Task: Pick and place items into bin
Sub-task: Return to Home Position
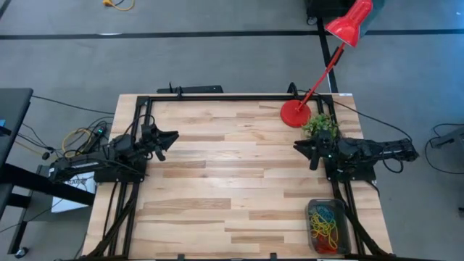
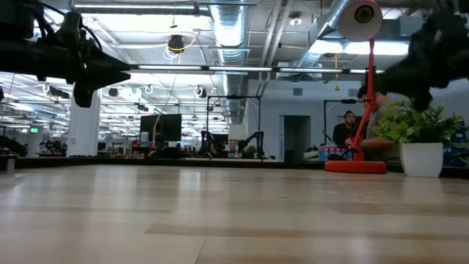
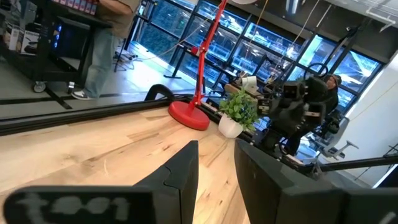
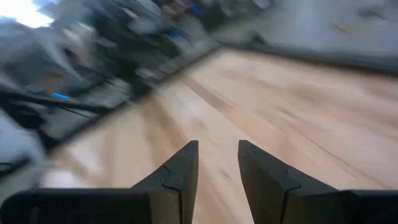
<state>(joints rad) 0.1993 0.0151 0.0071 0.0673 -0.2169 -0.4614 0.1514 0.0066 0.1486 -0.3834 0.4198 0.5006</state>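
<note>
The bin (image 1: pixel 328 226) is a dark translucent tray at the table's near right corner. Many thin loops (image 1: pixel 326 221) in red, yellow, green and blue lie inside it. My left gripper (image 1: pixel 172 139) hovers over the table's left side, fingers apart and empty; it also shows in the left wrist view (image 3: pixel 216 163). My right gripper (image 1: pixel 299 148) hovers over the right side, far from the bin, fingers apart and empty; it also shows in the right wrist view (image 4: pixel 217 163). No loops show on the tabletop.
A red desk lamp stands with its round base (image 1: pixel 295 114) at the far right of the table. A small potted plant (image 1: pixel 320 125) stands beside it, close to my right arm. The wooden tabletop (image 1: pixel 232 181) stretches between the arms.
</note>
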